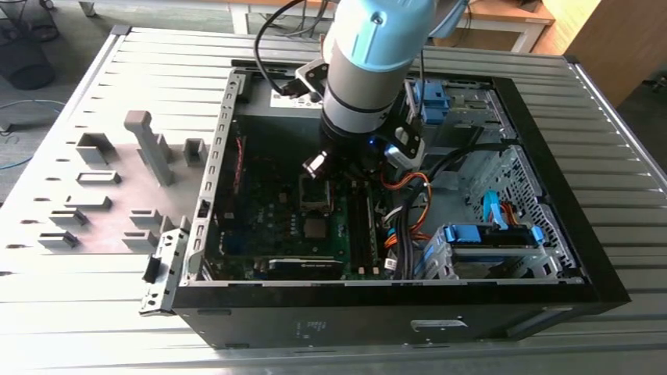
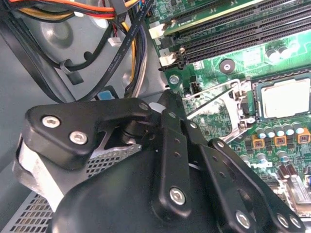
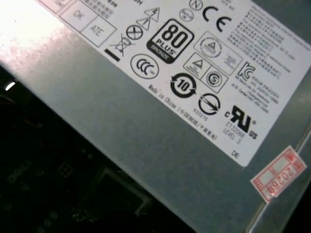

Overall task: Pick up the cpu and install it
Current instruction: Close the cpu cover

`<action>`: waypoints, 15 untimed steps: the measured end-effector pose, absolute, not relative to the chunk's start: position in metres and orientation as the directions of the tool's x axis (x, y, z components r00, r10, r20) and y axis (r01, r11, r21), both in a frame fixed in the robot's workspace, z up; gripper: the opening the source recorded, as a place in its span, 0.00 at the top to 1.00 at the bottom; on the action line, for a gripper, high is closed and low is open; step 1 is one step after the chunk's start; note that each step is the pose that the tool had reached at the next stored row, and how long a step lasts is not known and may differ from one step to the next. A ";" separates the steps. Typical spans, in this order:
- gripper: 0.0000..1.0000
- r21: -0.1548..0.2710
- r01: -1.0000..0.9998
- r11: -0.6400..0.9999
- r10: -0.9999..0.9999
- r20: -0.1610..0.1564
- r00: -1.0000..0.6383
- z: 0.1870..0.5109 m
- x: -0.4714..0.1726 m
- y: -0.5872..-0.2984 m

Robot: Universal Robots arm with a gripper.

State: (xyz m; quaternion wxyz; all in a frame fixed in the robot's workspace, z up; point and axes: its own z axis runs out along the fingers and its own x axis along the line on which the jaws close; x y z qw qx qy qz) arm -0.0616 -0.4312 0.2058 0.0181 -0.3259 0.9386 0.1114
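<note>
The gripper (image 2: 167, 109) is hanging inside the open computer case (image 1: 312, 316); the cpu (image 2: 285, 98) is sitting in its socket (image 2: 258, 99) just ahead. Its fingers are together.

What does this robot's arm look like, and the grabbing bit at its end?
The thick, round silver-grey robot arm has a light blue cap, and a thin black cable loops off it. A small blue light glows near its wrist. The pincer is made of matte black jointed links fastened with shiny silver screws.
</note>
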 end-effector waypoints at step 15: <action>0.89 0.185 -0.629 0.755 -0.623 -0.097 -0.776 0.216 -0.062 -0.434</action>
